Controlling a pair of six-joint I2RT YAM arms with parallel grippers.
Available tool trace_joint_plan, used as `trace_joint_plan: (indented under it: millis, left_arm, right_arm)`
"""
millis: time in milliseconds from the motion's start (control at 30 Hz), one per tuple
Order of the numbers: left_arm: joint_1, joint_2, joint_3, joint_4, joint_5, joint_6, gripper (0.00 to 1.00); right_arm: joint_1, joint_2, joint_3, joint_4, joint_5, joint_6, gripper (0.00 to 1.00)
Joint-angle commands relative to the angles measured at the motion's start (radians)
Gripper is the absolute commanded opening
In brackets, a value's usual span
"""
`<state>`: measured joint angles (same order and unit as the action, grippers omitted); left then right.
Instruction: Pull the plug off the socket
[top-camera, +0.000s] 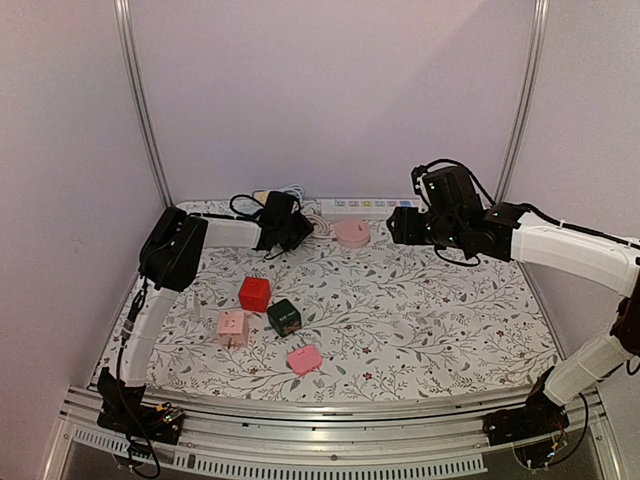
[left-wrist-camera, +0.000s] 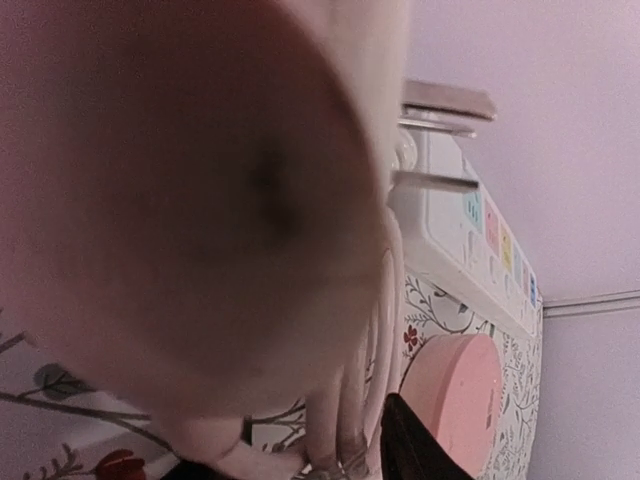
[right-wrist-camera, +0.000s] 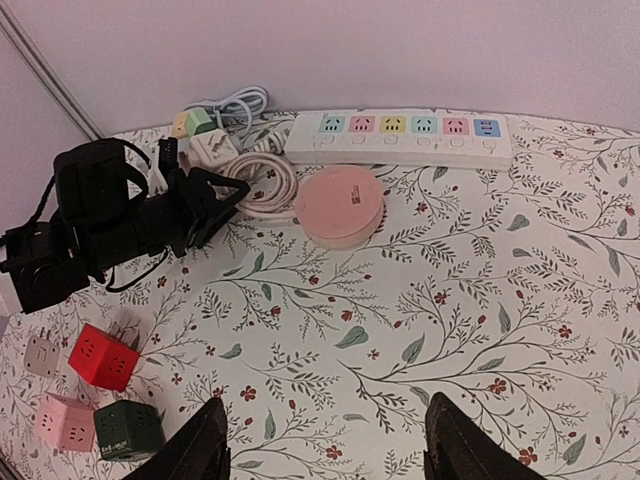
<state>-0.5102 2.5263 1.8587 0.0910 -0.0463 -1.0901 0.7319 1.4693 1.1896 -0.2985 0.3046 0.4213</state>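
- Where the left arm (top-camera: 228, 232) reaches into the back-left corner of the floral worktop (top-camera: 450, 320), the left jaws sit right at a coiled white cable (right-wrist-camera: 262, 182) and the white plug (right-wrist-camera: 212, 148).
- The left jaws are partly open, but I cannot tell whether they are pinching anything. The right wrist view gives only their dark outline over the coil, and the left wrist view is mostly a pale blur (something very close to the lens).
- The white plug lies just off the left end of the white power strip (right-wrist-camera: 400, 135), beside a small green adapter (right-wrist-camera: 202, 120). I cannot tell whether it is seated in a socket.
- The power strip runs along the back wall, its six outlets marked in different colours.
- A round pink socket hub (right-wrist-camera: 342, 205) sits just in front of the strip, right beside the cable coil.
- The right arm (top-camera: 560, 248) hangs over the worktop to the right of the hub. The right jaws are spread wide with nothing between them.
- Towards the front left, well apart from the strip, a red cube socket (top-camera: 254, 293), a dark green cube socket (top-camera: 285, 317) and a pink cube socket (top-camera: 232, 327) sit close together.
- A flat pink adapter (top-camera: 304, 359) lies nearer the front edge.
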Motion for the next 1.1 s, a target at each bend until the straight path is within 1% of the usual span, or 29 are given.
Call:
trace_joint_plan:
  millis: [0, 100, 167, 367, 533, 700, 933, 1067]
  left_arm:
    - [0.014, 0.049, 0.072, -0.028, -0.001, 0.006, 0.40]
    - [0.016, 0.060, 0.088, -0.027, 0.003, 0.012, 0.32]
    - [0.018, 0.057, 0.086, -0.025, 0.005, 0.018, 0.23]
    - [0.010, -0.028, 0.012, 0.013, 0.011, 0.049, 0.01]
    - [-0.013, -0.159, -0.116, 0.062, 0.017, 0.094, 0.00]
    - [-0.040, -0.336, -0.299, 0.103, 0.039, 0.113, 0.00]
    - [-0.118, -0.572, -0.527, 0.117, 0.017, 0.132, 0.00]
    - [-0.180, -0.650, -0.612, 0.120, 0.013, 0.108, 0.00]
  right_arm:
    - [-0.005, -0.018, -0.023, -0.004, 0.016, -0.013, 0.65]
    - [-0.006, -0.018, -0.026, -0.005, 0.018, -0.014, 0.65]
    - [-0.005, -0.020, -0.028, -0.005, 0.019, -0.014, 0.65]
    - [-0.005, -0.023, -0.031, -0.005, 0.019, -0.016, 0.64]
    - [-0.005, -0.038, -0.040, -0.004, 0.025, -0.015, 0.64]
    - [-0.006, -0.057, -0.055, -0.014, 0.018, -0.007, 0.64]
    - [-0.005, -0.084, -0.079, -0.017, 0.006, 0.016, 0.63]
    - [-0.006, -0.100, -0.094, -0.021, -0.005, 0.028, 0.63]
